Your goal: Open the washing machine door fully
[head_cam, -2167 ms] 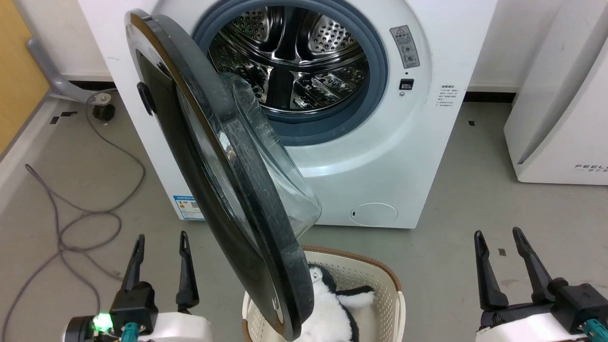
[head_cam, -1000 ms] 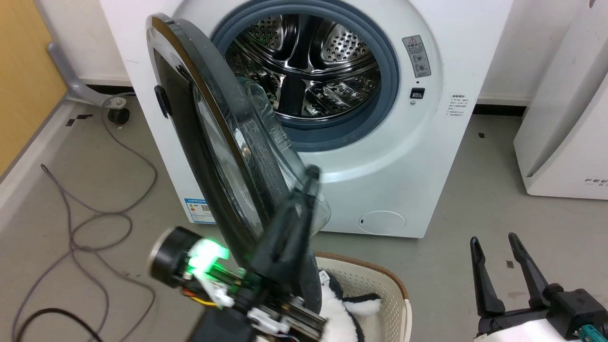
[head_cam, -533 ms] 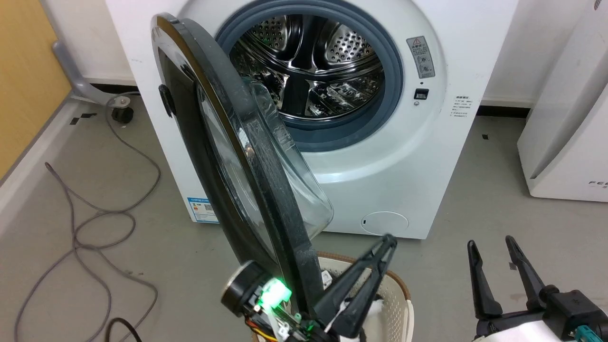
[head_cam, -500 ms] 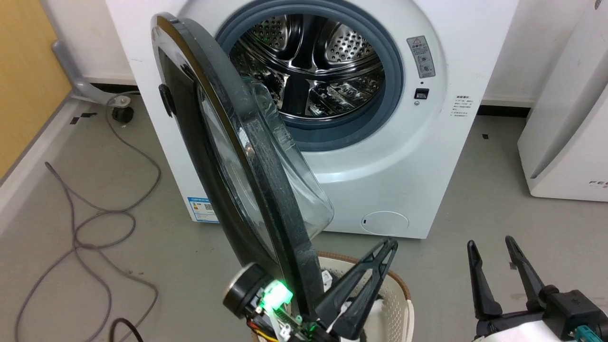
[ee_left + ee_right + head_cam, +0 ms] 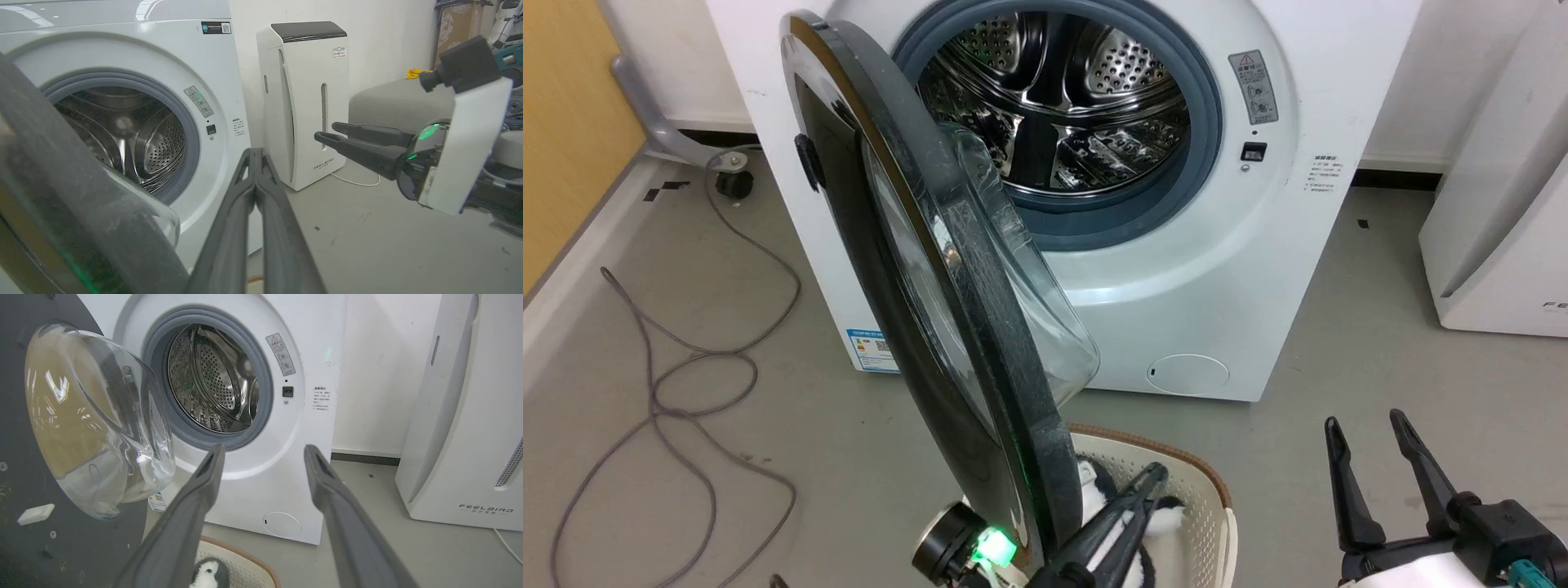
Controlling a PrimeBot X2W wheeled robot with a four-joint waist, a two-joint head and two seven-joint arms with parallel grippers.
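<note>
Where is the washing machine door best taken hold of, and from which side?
Probably the thick black rim at the free edge nearest the robot, approached from the glass bowl side. The washing machine door stands partly open, nearly edge-on; the bowl is smooth and bulging, so it offers a poor grip.

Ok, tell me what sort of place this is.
Likely a laundry corner in a lab or utility room. A front-loading washing machine stands on a bare grey floor, a laundry basket sits before it, and loose cables trail across the floor beside it.
</note>
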